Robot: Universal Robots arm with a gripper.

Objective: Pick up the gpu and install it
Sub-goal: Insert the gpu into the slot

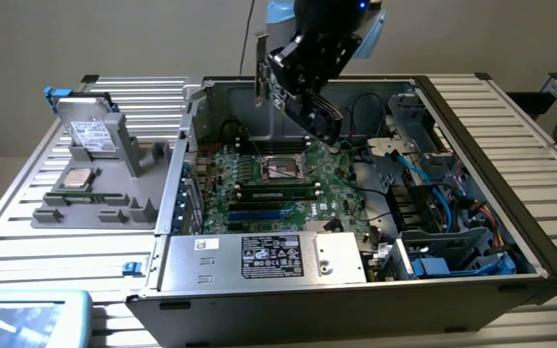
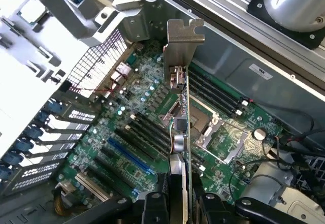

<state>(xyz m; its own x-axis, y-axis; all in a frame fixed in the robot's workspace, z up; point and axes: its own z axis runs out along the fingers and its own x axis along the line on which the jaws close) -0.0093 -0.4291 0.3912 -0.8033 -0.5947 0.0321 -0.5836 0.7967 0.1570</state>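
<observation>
while fingers (image 2: 157,209) pinch it, gpu (image 2: 180,102) stands edge-on.

Soft, dimmish light, perhaps from overhead, with white glare.

- The arm's wrist (image 1: 368,25) wears a smooth pale blue shell with a small bright blue spot near its top.
- The gripper (image 1: 325,130) is glossy black, built of jointed links.
- Round pivot bolts dot its black fingers (image 2: 152,206).
</observation>
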